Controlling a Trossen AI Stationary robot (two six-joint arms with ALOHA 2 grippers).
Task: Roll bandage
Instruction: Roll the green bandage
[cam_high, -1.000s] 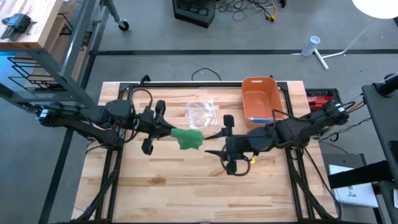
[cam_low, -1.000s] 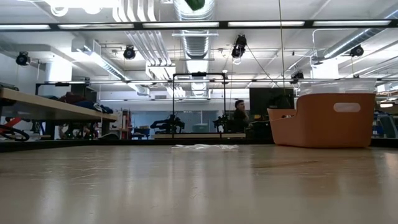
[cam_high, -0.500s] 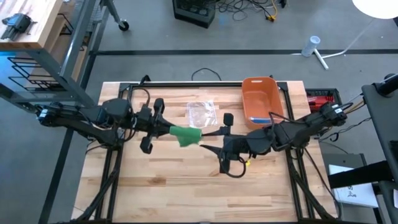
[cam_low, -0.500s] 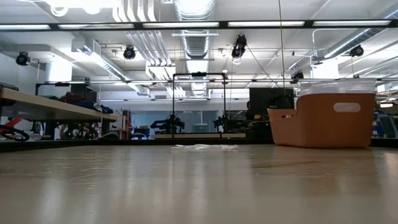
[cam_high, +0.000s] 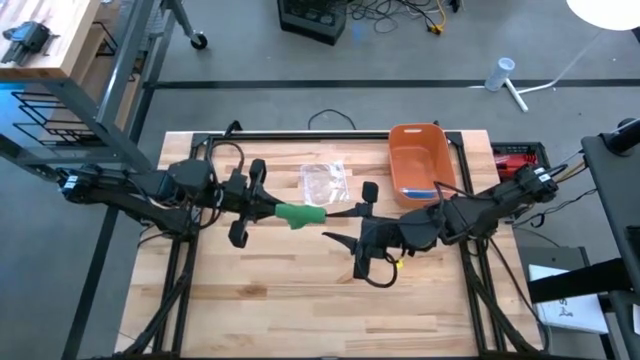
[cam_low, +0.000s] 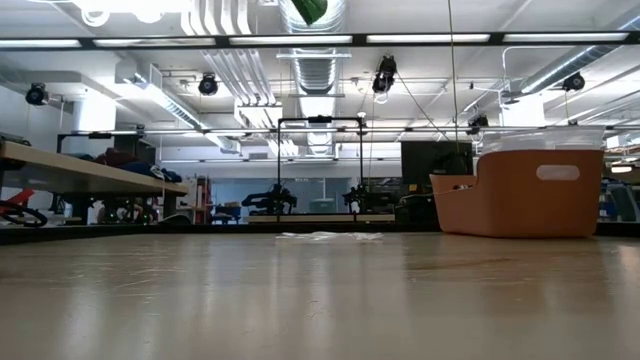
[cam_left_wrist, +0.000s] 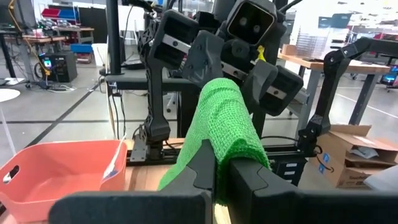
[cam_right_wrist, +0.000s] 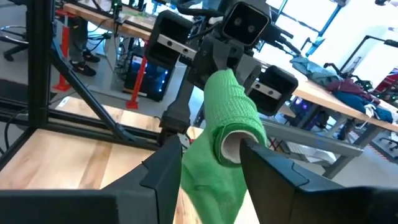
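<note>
Since earlier, your right claw (cam_right_wrist: 208, 163) has closed in, one finger at the open end of the green bandage (cam_high: 300, 216) roll mid-worktop; left claw (cam_high: 262, 208) pinches its far end; keep tension.

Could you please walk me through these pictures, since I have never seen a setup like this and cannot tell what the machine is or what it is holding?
This is a robot with two dark arms working over a wooden table. One picture looks straight down from above, one looks level across the tabletop, and two come from cameras on the arms' wrists. From above, the left gripper is shut on a green bandage, held in the air over the table. The right gripper faces it from the other side, one finger at the open end of the bandage's roll, the other off to one side; whether the first presses on it I cannot tell. On the table lie an orange bin and a clear plastic wrapper.
</note>
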